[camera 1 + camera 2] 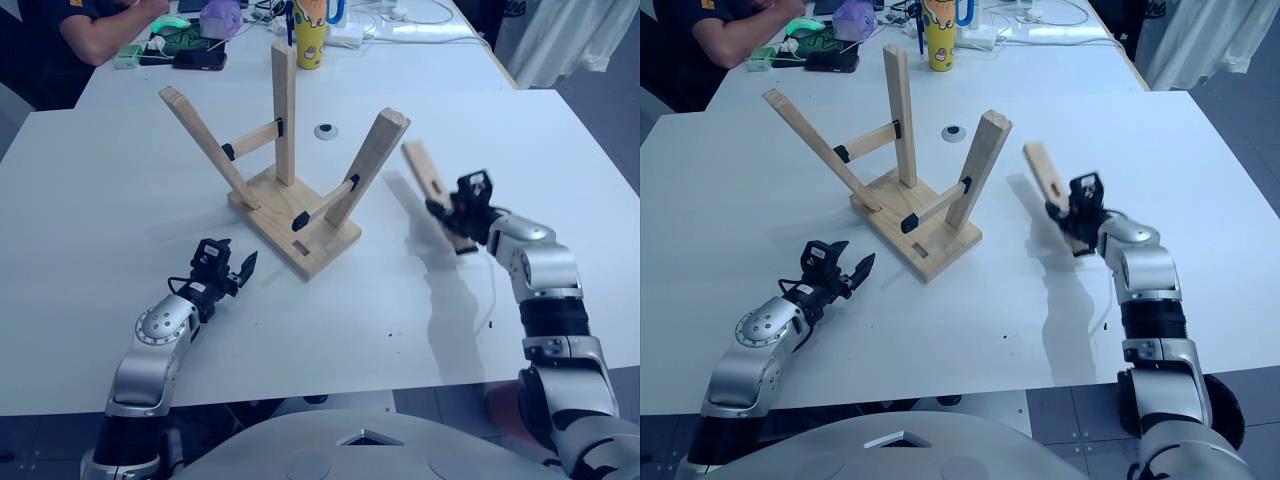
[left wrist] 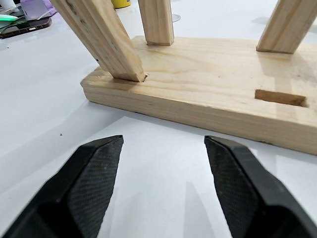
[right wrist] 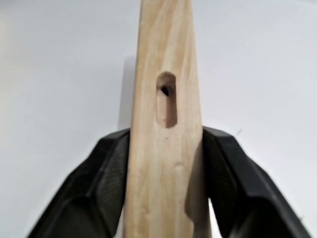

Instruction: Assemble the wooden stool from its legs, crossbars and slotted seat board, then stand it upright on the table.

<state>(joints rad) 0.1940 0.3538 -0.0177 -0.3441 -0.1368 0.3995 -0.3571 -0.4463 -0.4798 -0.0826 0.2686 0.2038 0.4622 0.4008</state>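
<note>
The slotted seat board [image 1: 310, 245] lies flat mid-table with three wooden legs [image 1: 284, 110] standing up from it. Of two crossbars [image 1: 256, 138] with black ends, one joins two legs and the other is fixed to only one leg. One slot [image 2: 280, 97] near the board's front corner is empty. My left gripper [image 1: 228, 268] moves, open, low over the table just in front and left of the board. My right gripper [image 1: 455, 210] is shut on a fourth wooden leg [image 1: 427, 172], held tilted above the table to the right of the stool. That leg [image 3: 166, 124] shows an oval hole in its face.
A small round grey disc [image 1: 326, 131] lies behind the stool. A second table at the back carries a yellow cup [image 1: 310, 40], a phone [image 1: 199, 60] and clutter. The white table [image 1: 100, 260] has open room on both sides.
</note>
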